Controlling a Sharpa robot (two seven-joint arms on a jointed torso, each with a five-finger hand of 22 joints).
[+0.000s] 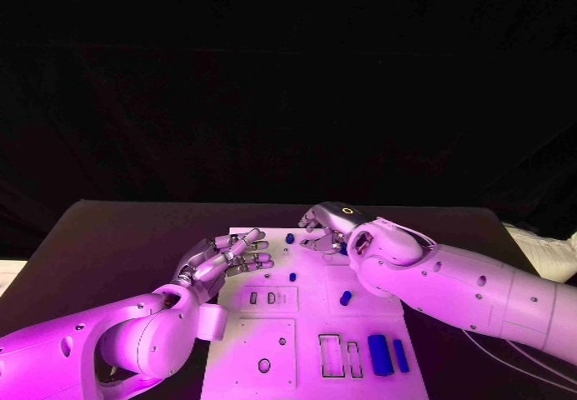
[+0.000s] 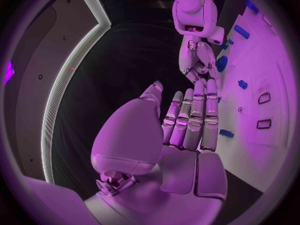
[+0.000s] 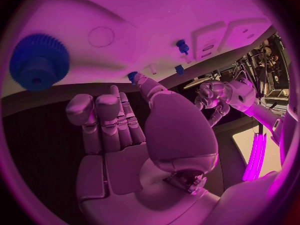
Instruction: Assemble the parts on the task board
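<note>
Both hands hover over the far end of the white task board (image 1: 258, 346): the left hand (image 1: 226, 258) has its fingers straight, side by side and empty, while the right hand (image 1: 327, 227) has its fingers curled, and I cannot tell whether they hold anything. A blue gear (image 3: 39, 61) sits just beside the right hand, with small blue pegs (image 1: 293, 276) standing between the hands. The main risk, in my judgement, is the right hand's fingers brushing a loose peg, knocking it over or pushing it off the board.

The task board (image 1: 271, 333) lies mid-table; the left hand (image 1: 225, 258) hovers at its far left edge; the right hand (image 1: 327, 227) at its far end; two long parts (image 1: 387, 355) lie near-right.
</note>
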